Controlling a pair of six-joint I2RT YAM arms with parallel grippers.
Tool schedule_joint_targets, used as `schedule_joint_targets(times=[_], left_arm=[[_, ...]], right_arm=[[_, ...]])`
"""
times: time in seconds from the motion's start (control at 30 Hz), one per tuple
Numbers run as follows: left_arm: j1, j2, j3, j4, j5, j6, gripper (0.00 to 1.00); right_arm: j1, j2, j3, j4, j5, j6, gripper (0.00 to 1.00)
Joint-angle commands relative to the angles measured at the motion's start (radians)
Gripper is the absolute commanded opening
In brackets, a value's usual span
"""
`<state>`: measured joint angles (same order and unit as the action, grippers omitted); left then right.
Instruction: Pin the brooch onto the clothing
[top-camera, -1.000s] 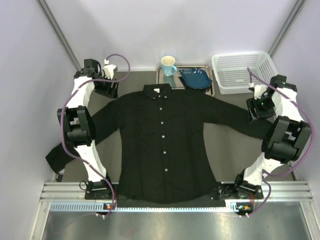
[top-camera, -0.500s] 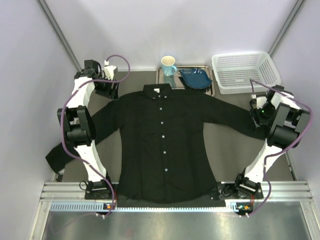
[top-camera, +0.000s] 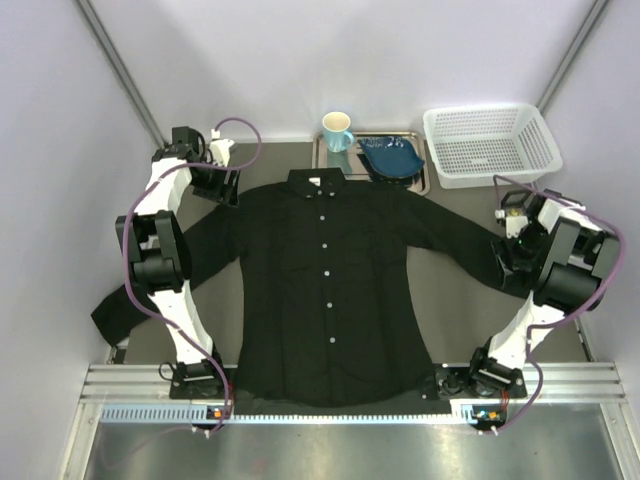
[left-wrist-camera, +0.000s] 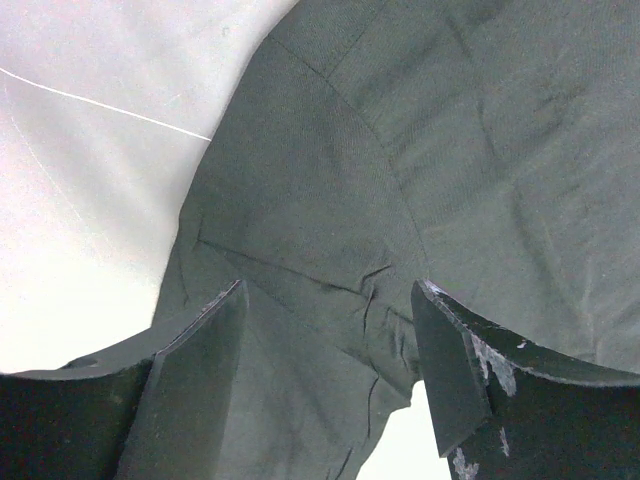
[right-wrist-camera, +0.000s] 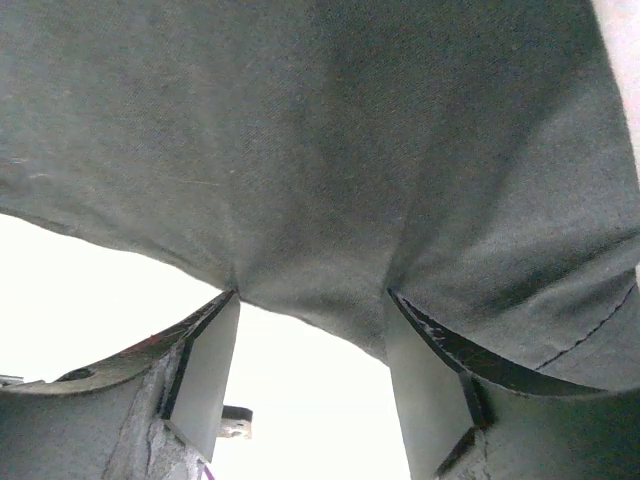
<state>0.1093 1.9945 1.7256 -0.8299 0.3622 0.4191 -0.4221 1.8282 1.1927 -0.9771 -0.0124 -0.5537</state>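
The clothing (top-camera: 330, 290), a black long-sleeved shirt with white buttons, lies flat and face up on the table. The brooch is out of view in every frame. My left gripper (top-camera: 215, 185) hovers at the shirt's left shoulder beside the collar. In the left wrist view its jaws (left-wrist-camera: 329, 290) stand open above creased shoulder cloth (left-wrist-camera: 400, 150). My right gripper (top-camera: 505, 265) sits at the end of the right sleeve. In the right wrist view the right gripper (right-wrist-camera: 311, 295) is open, both tips pressed against the sleeve cloth (right-wrist-camera: 330, 130), with nothing between them.
At the back stand a light blue mug (top-camera: 337, 130), a blue dish (top-camera: 392, 156) on a metal tray (top-camera: 422, 182), and a white basket (top-camera: 490, 145) at the back right. The shirt's other sleeve (top-camera: 115, 310) trails toward the left table edge.
My right arm has folded and its gripper has moved toward the near side, from beside the basket to the sleeve end. The left gripper has shifted slightly toward the near side.
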Motion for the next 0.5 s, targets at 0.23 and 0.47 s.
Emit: schedule_joint_targets(times=[0.23, 0.47], left_arm=[[-0.002, -0.120, 0.015, 0.070, 0.040, -0.045, 0.81], [0.003, -0.365, -0.171, 0.421, 0.104, -0.225, 0.92]], right_arm=[[-0.058, -0.121, 0.346, -0.061, -0.273, 0.069, 0.71], [-0.078, -0.069, 0.505, -0.025, -0.407, 0.110, 0.78]])
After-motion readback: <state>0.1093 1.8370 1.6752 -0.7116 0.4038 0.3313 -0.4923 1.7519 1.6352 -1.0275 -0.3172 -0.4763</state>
